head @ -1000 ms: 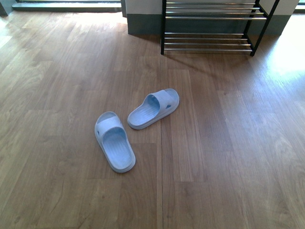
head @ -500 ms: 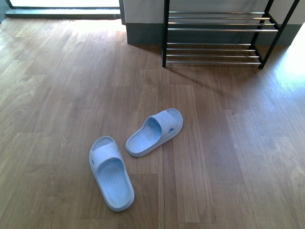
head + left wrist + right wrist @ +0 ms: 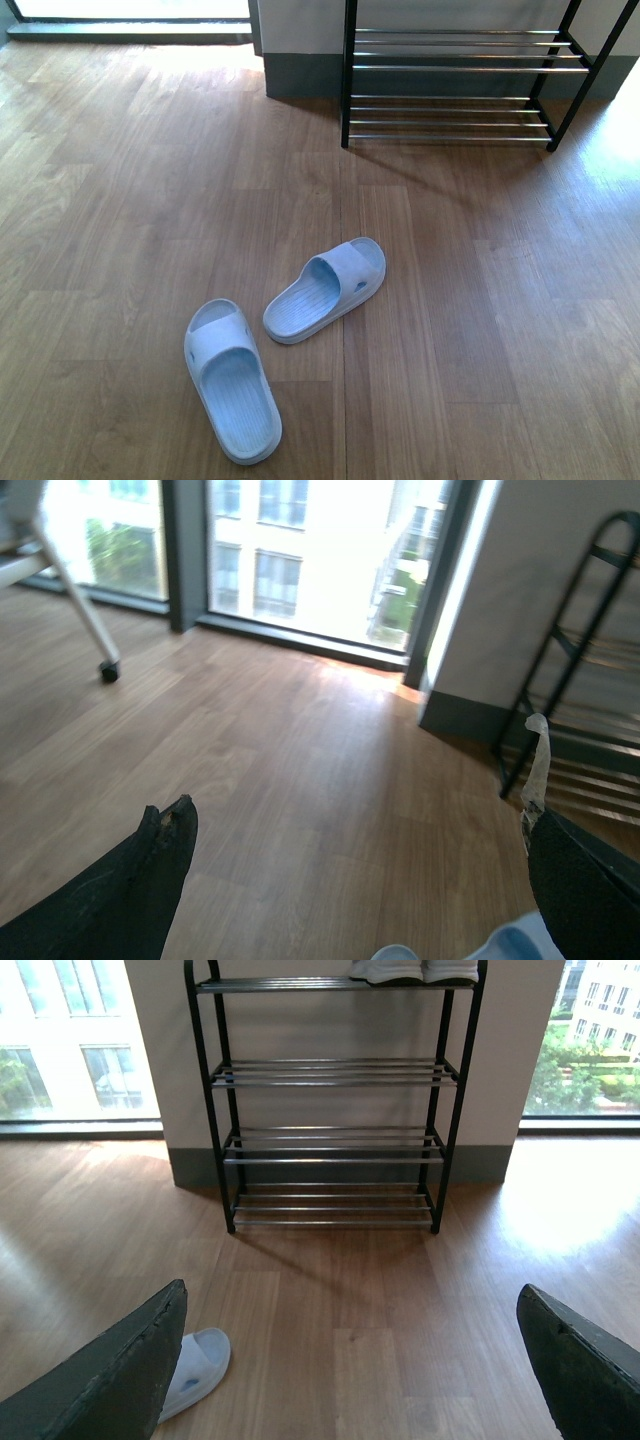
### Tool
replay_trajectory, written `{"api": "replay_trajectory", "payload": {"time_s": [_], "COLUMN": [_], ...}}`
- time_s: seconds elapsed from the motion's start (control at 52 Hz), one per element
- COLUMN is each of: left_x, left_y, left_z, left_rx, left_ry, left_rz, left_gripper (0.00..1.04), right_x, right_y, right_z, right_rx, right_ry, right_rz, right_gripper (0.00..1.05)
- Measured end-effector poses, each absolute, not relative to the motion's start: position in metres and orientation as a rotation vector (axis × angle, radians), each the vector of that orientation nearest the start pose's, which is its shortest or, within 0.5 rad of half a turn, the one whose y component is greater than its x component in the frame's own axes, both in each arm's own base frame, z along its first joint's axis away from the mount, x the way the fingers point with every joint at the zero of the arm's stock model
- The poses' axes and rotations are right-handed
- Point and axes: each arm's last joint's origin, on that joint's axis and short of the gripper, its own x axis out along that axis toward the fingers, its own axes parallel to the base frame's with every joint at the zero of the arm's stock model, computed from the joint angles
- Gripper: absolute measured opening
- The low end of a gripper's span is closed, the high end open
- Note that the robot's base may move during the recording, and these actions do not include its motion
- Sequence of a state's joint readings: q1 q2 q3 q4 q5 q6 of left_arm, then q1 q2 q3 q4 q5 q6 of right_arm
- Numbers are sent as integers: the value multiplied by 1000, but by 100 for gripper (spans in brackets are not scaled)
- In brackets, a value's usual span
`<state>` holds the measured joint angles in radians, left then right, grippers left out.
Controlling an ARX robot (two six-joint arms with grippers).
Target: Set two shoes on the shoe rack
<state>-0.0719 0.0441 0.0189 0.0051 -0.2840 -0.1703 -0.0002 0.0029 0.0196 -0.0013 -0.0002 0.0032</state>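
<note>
The two shoes are light blue slide sandals lying on the wooden floor, one (image 3: 325, 290) angled toward the rack and the other (image 3: 232, 380) nearer to me on the left. The black shoe rack (image 3: 347, 80) with chrome bars stands against the wall at the back right. No arm shows in the front view. My left gripper (image 3: 355, 810) is open above the floor, with a slide's edge (image 3: 510, 945) low between its fingers and the rack (image 3: 545, 660) off to one side. My right gripper (image 3: 352, 1295) is open, facing the rack (image 3: 335, 1070), with one slide (image 3: 195, 1365) beside its finger.
White-soled shoes (image 3: 410, 970) rest on the rack's top tier. A grey-skirted wall (image 3: 300, 70) stands behind the rack, with bright floor-level windows (image 3: 300, 550) beyond. A white chair leg on a caster (image 3: 108, 668) stands far off.
In the front view the slides and rack have slid lower in the picture, most of it in the first half second. The slides keep the same places relative to each other.
</note>
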Motion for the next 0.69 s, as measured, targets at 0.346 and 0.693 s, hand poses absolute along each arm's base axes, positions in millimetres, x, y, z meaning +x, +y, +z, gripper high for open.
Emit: {"api": "replay_trajectory", "payload": {"time_s": [0.346, 0.693], "left_x": [169, 307], "left_y": [14, -36], "left_z": [161, 12], "left_rx": [-351, -152], "left_ry": [391, 937], "left_rz": [217, 61], "left_gripper": [95, 95], "right_x": [97, 97], "right_y": [0, 0], "right_z": [170, 170], "right_rx": [3, 3], "right_ry": [-15, -15], "right_rz": [0, 0], "right_gripper": [96, 96]}}
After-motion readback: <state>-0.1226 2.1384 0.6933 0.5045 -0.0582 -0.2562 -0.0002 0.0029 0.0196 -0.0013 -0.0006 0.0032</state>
